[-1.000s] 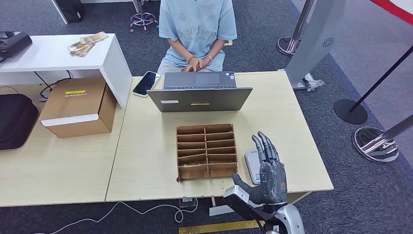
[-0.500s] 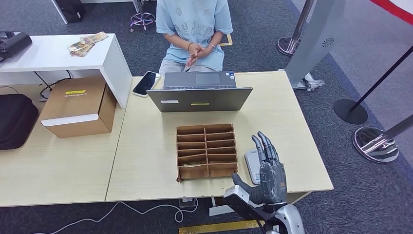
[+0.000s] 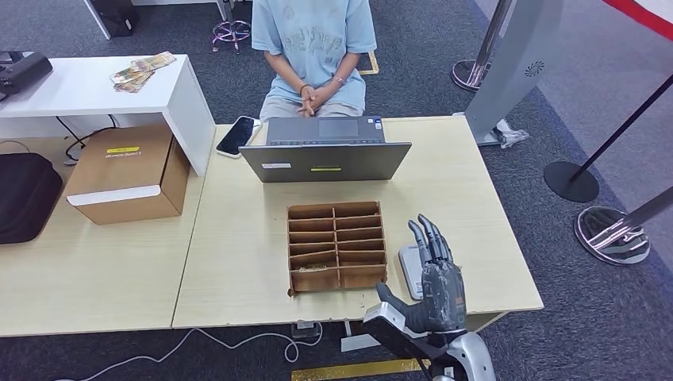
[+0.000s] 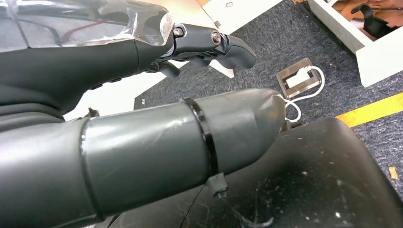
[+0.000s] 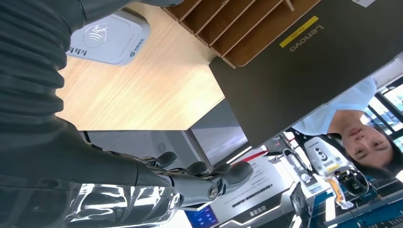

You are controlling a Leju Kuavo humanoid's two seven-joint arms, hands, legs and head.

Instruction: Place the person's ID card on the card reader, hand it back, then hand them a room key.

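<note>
Head view puts the right hand point(image 3: 439, 279), fingers extended and empty, just over the white card reader point(image 3: 410, 268), beside the wooden slotted tray point(image 3: 336, 245) (left hand point(image 4: 142, 118) hangs low, grasp unclear).

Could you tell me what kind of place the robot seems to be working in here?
Probably a mock hotel front desk in a lab or office. A card reader and a wooden slotted organizer sit on the desk, a person waits behind a laptop, and queue barrier posts stand nearby.
</note>
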